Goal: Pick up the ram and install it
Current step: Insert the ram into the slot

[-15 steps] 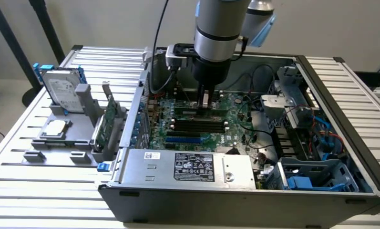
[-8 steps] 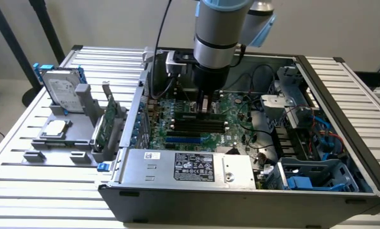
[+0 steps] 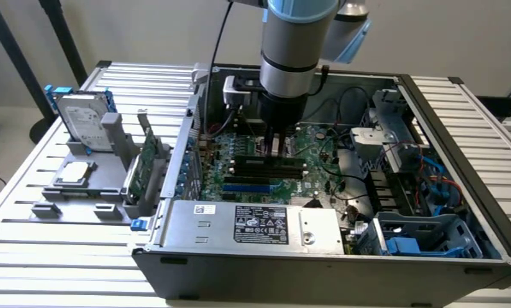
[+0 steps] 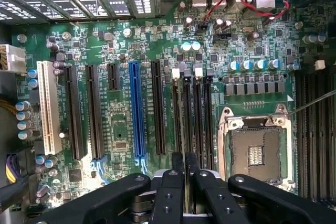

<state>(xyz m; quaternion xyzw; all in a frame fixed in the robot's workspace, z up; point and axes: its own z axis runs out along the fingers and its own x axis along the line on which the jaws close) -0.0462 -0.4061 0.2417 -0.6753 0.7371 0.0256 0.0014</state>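
the gripper (image 4: 185, 174) sits closest to the wrist camera, its black fingers (image 4: 170, 187) drawn tight together on the thin edge of the ram (image 4: 185, 129), a dark narrow strip running straight out from the fingertips. the ram stands on edge directly below the gripper, lined up with the memory slots (image 4: 195, 114) of the motherboard (image 4: 115, 45); whether it is fully seated cannot be told. in the exterior view the gripper (image 3: 275, 146) reaches straight down into the open computer case (image 3: 460, 186), with the ram (image 3: 259, 161) just under its tips among the black slots. just beside the gripper on one side lies the empty cpu socket (image 4: 257, 148) with its metal frame; on the other side run the long expansion slots, one of them blue (image 4: 135, 111) and one white (image 4: 48, 108). farther out from the gripper, outside the case at the exterior view's left, a grey rack (image 3: 80, 186) holds a hard drive (image 3: 83, 122) and a green expansion card (image 3: 144, 163).
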